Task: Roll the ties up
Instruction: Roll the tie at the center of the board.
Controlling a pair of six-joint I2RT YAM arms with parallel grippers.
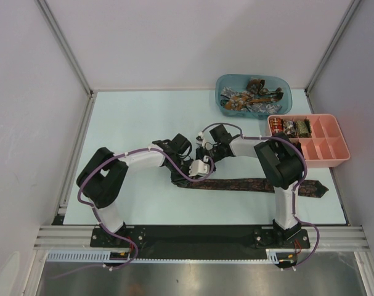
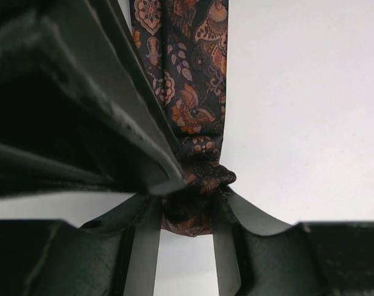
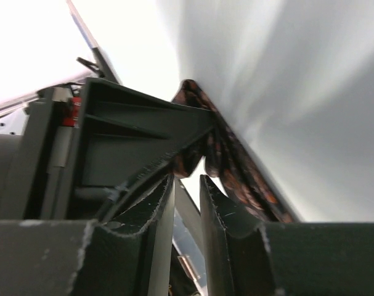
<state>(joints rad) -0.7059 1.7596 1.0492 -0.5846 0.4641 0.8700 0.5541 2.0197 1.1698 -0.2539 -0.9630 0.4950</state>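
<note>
The job is looking partly done. Near the middle of the surface, the left hand (image 2: 190,209) is clenching a small bunched coil at one end of a long, dark-brown fabric necktie with an orange floral pattern (image 1: 254,185). Only that first turn is formed. The rest of this necktie is lying flat, running rightward roughly parallel to the near edge, with its pointed end close to the right edge. The right hand (image 3: 188,185) is hovering just beside the coil, released, its fingers standing slightly apart with no cloth showing between them. By my reckoning, almost the whole length is waiting to be wound.

At the far right corner, a translucent blue plastic tub (image 1: 253,76) is holding a tangle of loose ties (image 1: 248,97), so several more are waiting. Just nearer, against the right edge, a pink plastic compartment tray (image 1: 344,157) is carrying what look like three rolled ties (image 1: 289,127) in its far row. A nearer compartment, partly hidden by the right arm, is holding what looks like another, dark one; the others are showing only pink floor.

The smooth, pale mint surface (image 1: 143,117) is sitting inside plain white wall panels (image 1: 26,92) on three sides. Slim metal posts (image 1: 63,43) are rising from the far corners, and a ribbed aluminium rail (image 1: 205,237) is running along the near edge.
</note>
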